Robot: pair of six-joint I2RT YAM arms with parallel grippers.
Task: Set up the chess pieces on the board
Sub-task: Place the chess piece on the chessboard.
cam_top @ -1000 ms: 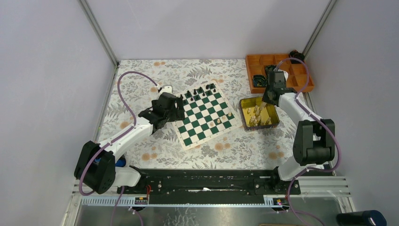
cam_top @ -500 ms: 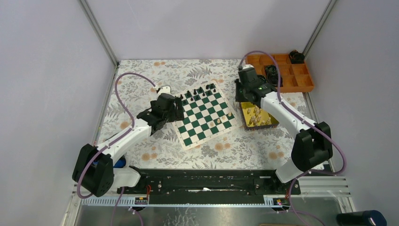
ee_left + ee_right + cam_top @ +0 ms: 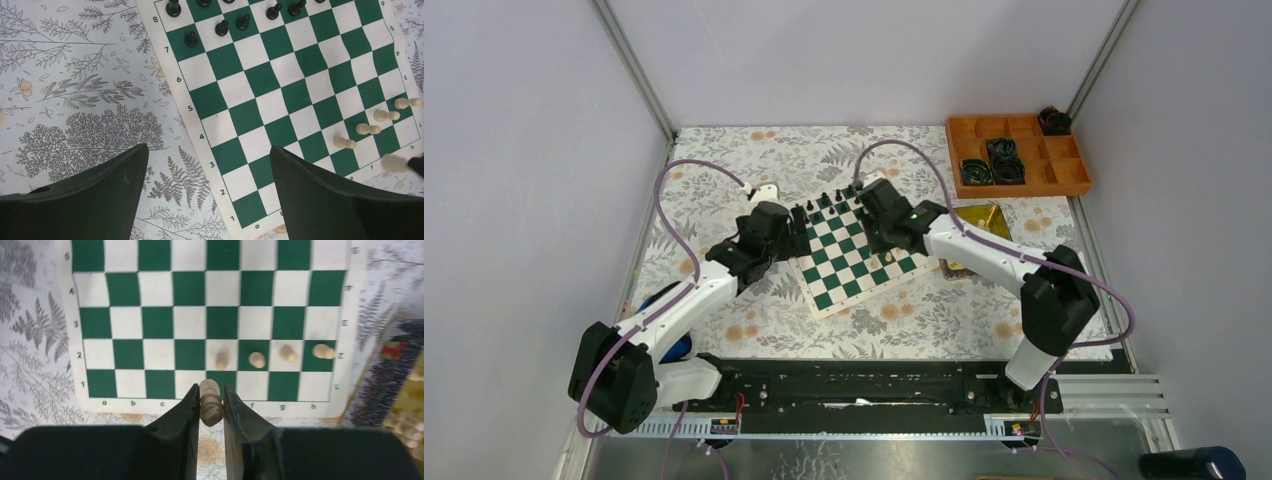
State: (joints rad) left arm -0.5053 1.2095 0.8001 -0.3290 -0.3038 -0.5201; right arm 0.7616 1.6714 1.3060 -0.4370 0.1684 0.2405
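the right claw [image 3: 210,394] pinches a cream piece [image 3: 210,407], whose long axis seems to run along the fingers. it hangs over the board [image 3: 190,290] at its first-row edge, between columns d and e. the row of cream pieces [image 3: 257,359] fills e to h one row in, so the empty d square probably lies just ahead. the left claw [image 3: 207,150], spread wide, hovers over the board's a-column edge, holding nothing.

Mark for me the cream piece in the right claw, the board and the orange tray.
held cream piece [image 3: 210,403]: right wrist view, its mid-body.
board [image 3: 839,275]: top external view, a bare square in its near half.
orange tray [image 3: 1024,191]: top external view, its near wall.
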